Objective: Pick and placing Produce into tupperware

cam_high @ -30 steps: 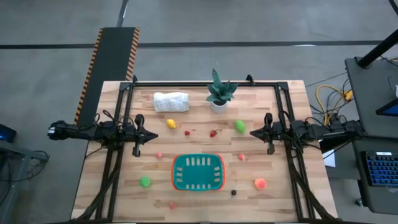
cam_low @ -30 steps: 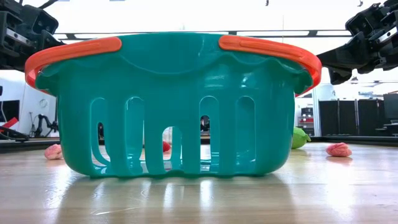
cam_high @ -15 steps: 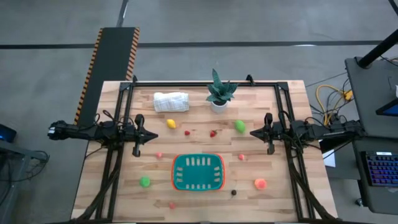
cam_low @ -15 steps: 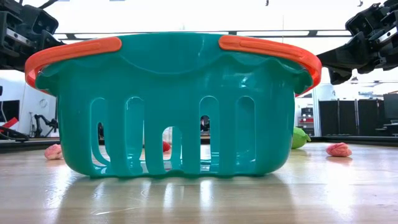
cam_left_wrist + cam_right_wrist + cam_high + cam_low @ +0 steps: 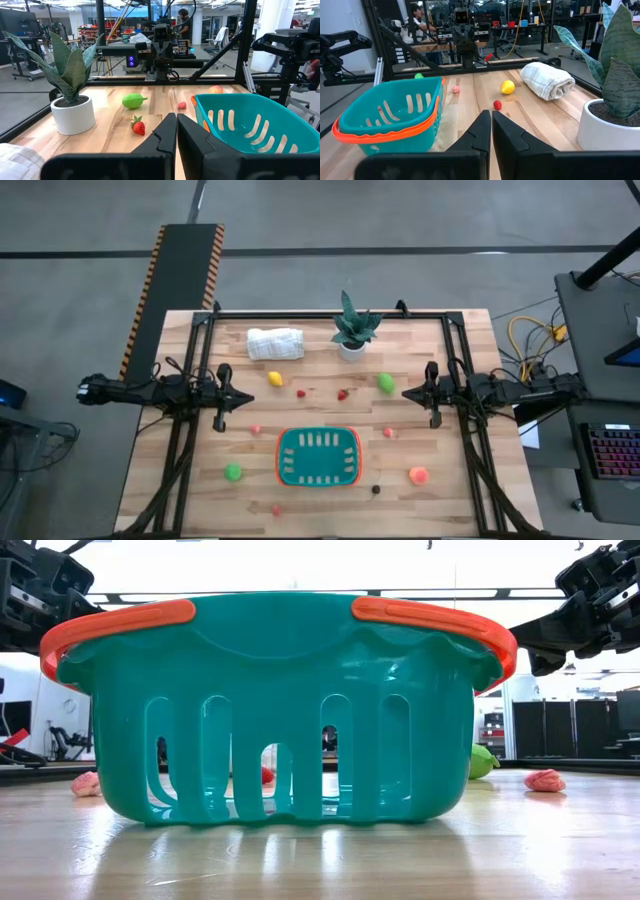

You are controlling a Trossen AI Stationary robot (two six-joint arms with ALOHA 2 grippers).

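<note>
The teal tupperware [image 5: 318, 457] with orange-red handles stands on the table near its front edge and is empty. Toy produce lies around it: a yellow piece [image 5: 275, 378], small red pieces [image 5: 301, 392] [image 5: 343, 394], a green piece [image 5: 386, 383], a round green piece [image 5: 233, 472], an orange-pink piece [image 5: 418, 475] and a small dark piece [image 5: 376, 489]. My left gripper [image 5: 248, 396] hangs shut and empty above the table's left side. My right gripper [image 5: 405, 393] hangs shut and empty above the right side.
A potted green plant [image 5: 352, 332] and a rolled white cloth [image 5: 275, 343] stand at the table's far edge. Small pink pieces [image 5: 256, 429] [image 5: 388, 432] lie left and right of the tupperware. A black frame [image 5: 330, 313] runs along the far edge and both sides.
</note>
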